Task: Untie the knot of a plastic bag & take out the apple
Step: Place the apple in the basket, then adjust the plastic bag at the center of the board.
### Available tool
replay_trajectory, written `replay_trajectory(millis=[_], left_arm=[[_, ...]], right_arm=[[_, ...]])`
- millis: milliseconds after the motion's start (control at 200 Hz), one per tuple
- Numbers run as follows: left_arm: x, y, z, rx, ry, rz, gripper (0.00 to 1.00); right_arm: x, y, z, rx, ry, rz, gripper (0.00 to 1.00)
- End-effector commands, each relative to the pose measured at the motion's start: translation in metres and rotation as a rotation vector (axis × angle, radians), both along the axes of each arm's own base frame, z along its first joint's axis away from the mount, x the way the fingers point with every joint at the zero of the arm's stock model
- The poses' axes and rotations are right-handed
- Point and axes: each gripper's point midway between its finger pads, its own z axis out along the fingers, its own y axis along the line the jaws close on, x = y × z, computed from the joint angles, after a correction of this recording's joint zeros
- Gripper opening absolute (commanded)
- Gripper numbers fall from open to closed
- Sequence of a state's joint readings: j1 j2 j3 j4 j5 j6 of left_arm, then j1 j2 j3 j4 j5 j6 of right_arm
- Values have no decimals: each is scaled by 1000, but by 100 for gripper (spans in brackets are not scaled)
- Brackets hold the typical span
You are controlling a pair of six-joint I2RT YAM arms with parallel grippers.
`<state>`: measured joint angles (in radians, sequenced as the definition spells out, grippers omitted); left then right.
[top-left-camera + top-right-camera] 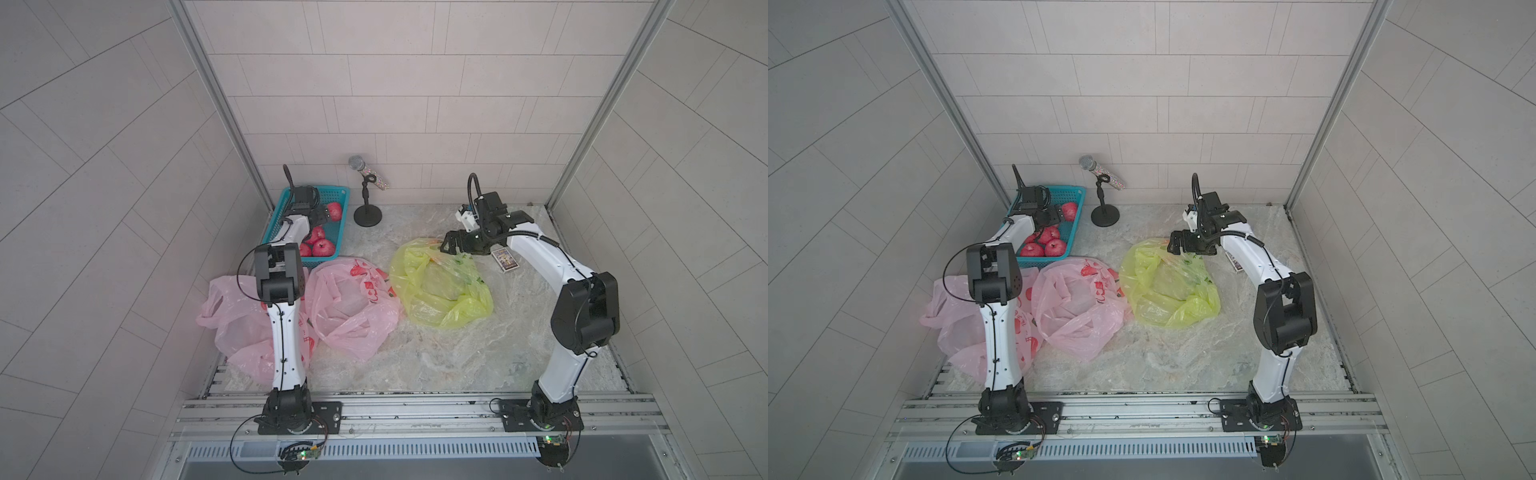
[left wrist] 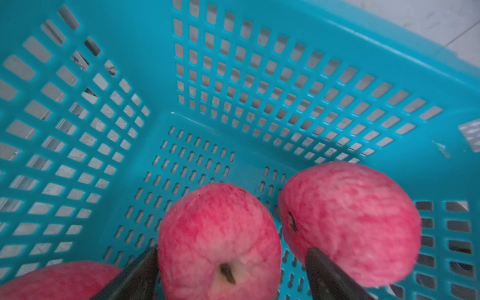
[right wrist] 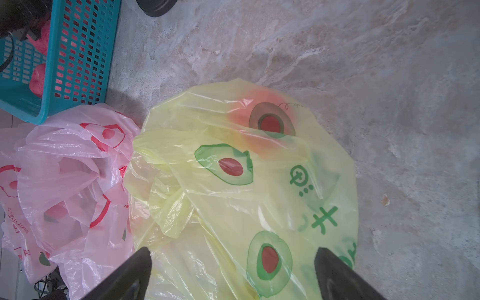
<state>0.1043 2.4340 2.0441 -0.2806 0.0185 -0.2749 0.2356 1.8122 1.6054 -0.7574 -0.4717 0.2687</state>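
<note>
Marbled tabletop point(image 1: 436, 353), grey-tiled walls point(image 1: 415, 83). Wrist views alone show wide jaws — left gripper point(image 2: 232, 250) straddling an apple point(image 2: 218, 228) in the teal basket point(image 2: 233, 52), right gripper point(image 3: 233, 250) over yellow bag point(image 3: 233, 194).

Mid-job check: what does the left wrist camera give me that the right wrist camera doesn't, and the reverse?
Left wrist only: the teal basket's inside, with an apple between the open left tool's fingers, stem showing. Right wrist only: the yellow bag under the open right tool, a pink bag and the marble table. Both: the teal basket and red apples in it.
</note>
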Motion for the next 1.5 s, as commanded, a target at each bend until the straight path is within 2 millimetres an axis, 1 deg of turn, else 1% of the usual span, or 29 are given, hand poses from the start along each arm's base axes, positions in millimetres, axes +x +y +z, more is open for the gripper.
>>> replay_trajectory(millis=[0,55,115,175,225,275,330,405,505,600,720,826,896,1006,1046,1166,1286,1461,1496], left_arm=[[4,2,23,3,-51,3,100],[4,1,33,6,-67,-6,100],[3,0,51,10,-100,-12,100],[1,-2,73,13,-138,-20,100],[-2,-5,95,16,-176,-35,100],[-5,-10,110,5,-204,-59,100],[-10,-22,129,-16,-237,-100,100],[-22,-44,147,-29,-253,-160,100],[-43,-89,162,-44,-268,-270,100],[-71,-135,164,-45,-252,-378,100],[-114,-191,158,-60,-227,-515,100],[-154,-232,145,-104,-195,-603,100],[-178,-250,134,-110,-168,-645,100],[-207,-264,117,-149,-126,-676,100],[-215,-264,114,-159,-119,-679,100],[-235,-264,110,-171,-107,-687,100],[-244,-265,110,-175,-97,-700,100],[-250,-282,106,-190,-72,-755,100],[-251,-286,105,-190,-68,-767,100]], right_arm=[[-3,2,0,-3,6,21,100],[-2,3,0,-3,0,23,100],[0,4,1,-1,-4,27,100],[0,5,3,-9,-12,35,100],[3,5,3,-28,-24,40,100],[5,5,2,-45,-37,45,100],[10,5,1,-64,-48,53,100],[18,6,-1,-103,-63,65,100],[31,11,1,-127,-88,75,100],[41,22,3,-192,-133,125,100],[47,35,-6,-233,-141,189,100],[50,43,-17,-296,-163,241,100],[52,47,-25,-344,-181,273,100],[64,45,-40,-397,-204,280,100],[70,44,-44,-395,-209,279,100],[81,56,-51,-379,-220,305,100],[93,60,-60,-384,-224,304,100],[106,57,-81,-378,-184,275,100],[109,57,-84,-363,-174,271,98]])
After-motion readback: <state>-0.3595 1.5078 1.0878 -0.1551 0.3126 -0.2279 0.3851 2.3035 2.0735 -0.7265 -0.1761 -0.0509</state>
